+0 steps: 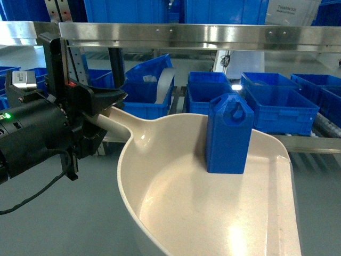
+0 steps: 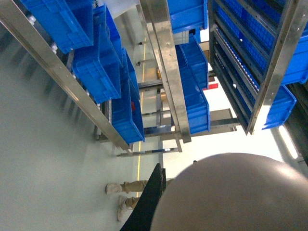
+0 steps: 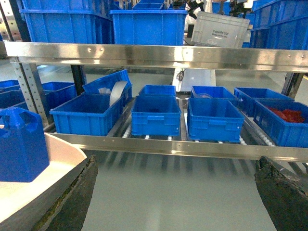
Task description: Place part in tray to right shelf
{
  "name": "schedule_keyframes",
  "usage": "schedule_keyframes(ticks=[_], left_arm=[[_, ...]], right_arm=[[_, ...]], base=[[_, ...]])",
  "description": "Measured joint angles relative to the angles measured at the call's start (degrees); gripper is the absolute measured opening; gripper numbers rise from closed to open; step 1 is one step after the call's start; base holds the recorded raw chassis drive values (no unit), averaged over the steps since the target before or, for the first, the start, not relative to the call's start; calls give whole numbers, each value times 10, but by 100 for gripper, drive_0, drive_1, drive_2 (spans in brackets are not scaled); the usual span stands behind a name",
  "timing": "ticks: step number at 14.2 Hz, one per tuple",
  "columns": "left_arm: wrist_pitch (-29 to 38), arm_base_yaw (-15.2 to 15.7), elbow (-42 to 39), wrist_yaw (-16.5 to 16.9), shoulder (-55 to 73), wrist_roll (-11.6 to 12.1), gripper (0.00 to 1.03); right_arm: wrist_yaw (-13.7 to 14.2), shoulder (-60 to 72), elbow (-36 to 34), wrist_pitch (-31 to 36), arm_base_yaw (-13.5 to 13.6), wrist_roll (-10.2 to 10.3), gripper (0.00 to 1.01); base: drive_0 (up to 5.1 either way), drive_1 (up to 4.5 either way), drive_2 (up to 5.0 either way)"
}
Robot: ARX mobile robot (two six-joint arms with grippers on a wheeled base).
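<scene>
The cream tray (image 1: 176, 213) hangs in the air in front of me, and my left gripper (image 1: 104, 121) is shut on its long handle (image 1: 114, 125). The blue part (image 1: 229, 134) stands upright inside the tray, near the far rim. From the left wrist, the tray's rounded underside (image 2: 236, 197) and one black finger (image 2: 147, 207) show. My right gripper (image 3: 175, 192) is open and holds nothing. Its left finger (image 3: 72, 192) sits right beside the tray's edge (image 3: 53, 159), where the part (image 3: 21, 144) also shows. The right shelf (image 3: 192, 147) lies ahead, with rollers behind its steel front rail.
Several blue crates (image 3: 156, 115) fill the roller shelf behind the rail, one holding red pieces (image 3: 286, 115). A steel upper rail (image 1: 202, 36) crosses overhead with more crates above. Grey floor lies below. A person's legs (image 2: 127, 187) show near the racks in the left wrist view.
</scene>
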Motion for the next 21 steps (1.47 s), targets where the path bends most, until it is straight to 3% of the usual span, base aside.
schedule_keyframes(ticks=[21], left_arm=[[0, 4, 0, -3, 0, 0, 13]], right_arm=[[0, 0, 0, 0, 0, 0, 98]], base=[[-27, -27, -27]])
